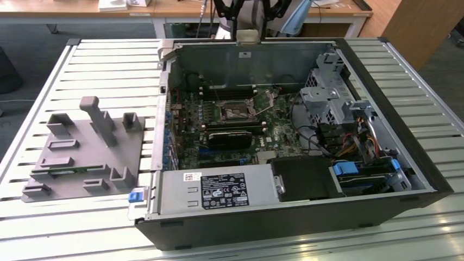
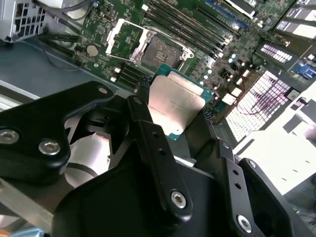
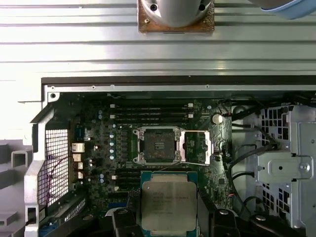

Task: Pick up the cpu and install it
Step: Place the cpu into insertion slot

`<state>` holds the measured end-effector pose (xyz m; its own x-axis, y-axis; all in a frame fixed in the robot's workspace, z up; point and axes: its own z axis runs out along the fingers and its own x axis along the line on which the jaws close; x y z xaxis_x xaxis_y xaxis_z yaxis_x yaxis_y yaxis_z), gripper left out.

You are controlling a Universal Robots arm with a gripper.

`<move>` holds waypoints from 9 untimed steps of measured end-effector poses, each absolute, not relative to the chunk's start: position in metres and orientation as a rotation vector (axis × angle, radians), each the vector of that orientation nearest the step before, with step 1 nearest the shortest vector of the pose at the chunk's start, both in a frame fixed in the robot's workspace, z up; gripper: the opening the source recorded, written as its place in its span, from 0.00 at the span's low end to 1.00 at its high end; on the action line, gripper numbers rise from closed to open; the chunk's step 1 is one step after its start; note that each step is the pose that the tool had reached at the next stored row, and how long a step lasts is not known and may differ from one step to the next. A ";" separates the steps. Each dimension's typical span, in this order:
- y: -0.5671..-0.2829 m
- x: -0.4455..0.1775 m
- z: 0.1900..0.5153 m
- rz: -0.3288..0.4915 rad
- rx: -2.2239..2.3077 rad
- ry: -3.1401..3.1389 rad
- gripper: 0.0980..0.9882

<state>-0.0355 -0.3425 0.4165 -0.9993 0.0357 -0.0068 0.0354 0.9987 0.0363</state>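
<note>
Looking from the exterior view's left, I see a grey moulded fixture [image 1: 80,149] resting on the slatted table [image 1: 108,60]. Just beside it is the open computer case [image 1: 246,65]. Inside the case lies the green motherboard [image 1: 192,117]. Its black socket [image 3: 158,144] is bare, with the metal frame [image 3: 195,147] swung open to one side. A silver drive cage [image 1: 326,98] stands further right. My claw [image 2: 175,98] is closed on the cpu [image 2: 175,106], with one black finger [image 2: 148,123] against each of two opposite edges. The chip's shiny metal top faces the cameras in both wrist views. I hold it above the motherboard, near the socket but apart from it, not yet seated.
</note>
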 end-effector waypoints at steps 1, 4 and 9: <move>-0.343 -0.035 0.416 0.057 0.079 3.132 0.50; -0.343 -0.035 0.416 0.056 0.133 3.130 0.50; -0.342 -0.035 0.416 0.056 0.215 3.124 0.50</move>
<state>-0.0355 -0.3425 0.4162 -0.9905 0.1371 -0.0068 0.1368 0.9899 0.0364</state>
